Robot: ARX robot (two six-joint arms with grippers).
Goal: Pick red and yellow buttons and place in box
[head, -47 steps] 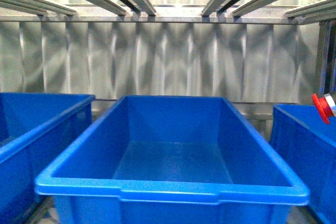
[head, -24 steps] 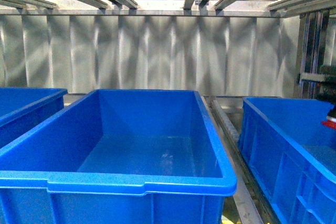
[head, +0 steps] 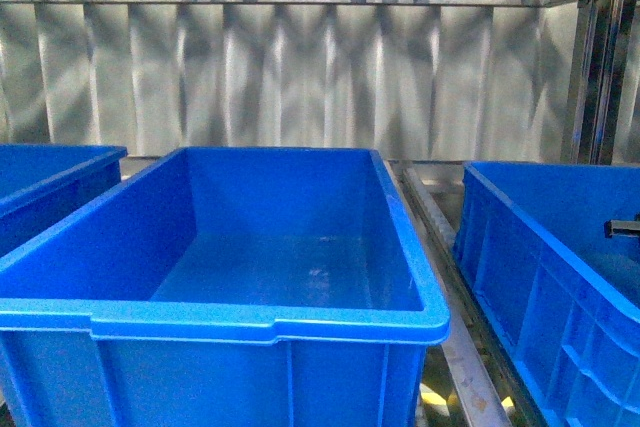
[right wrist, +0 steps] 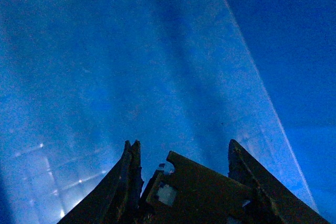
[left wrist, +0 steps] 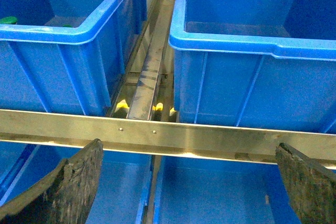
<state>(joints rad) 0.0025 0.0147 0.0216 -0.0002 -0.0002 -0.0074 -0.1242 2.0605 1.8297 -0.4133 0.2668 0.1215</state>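
The box (head: pixel 250 322) is a big deep blue crate at the right of the front view, and I see nothing inside it. My right gripper (right wrist: pixel 182 145) is shut on the red button. Only the button's dark body (right wrist: pixel 202 187) shows between the fingers, and its red cap is hidden. A blue crate wall (right wrist: pixel 157 51) fills the view behind it. In the front view only a dark bit of the right arm (head: pixel 622 229) shows, over the right-hand crate (head: pixel 540 247). My left gripper (left wrist: pixel 189 148) is open over a metal rail (left wrist: pixel 168 136), holding nothing. No yellow button is in view.
Two more blue crates stand in the middle and at the left. In the left wrist view two crates (left wrist: pixel 79 32) (left wrist: pixel 252 51) flank a metal track (left wrist: pixel 152 66); green caps (left wrist: pixel 8 20) show in one. Small yellow pieces (left wrist: pixel 122 105) lie in the gap, too small to identify.
The red button, seen at the front view's right edge before, sank lower and has left that view; only a dark piece of the arm remains there. The view itself shifted slightly.
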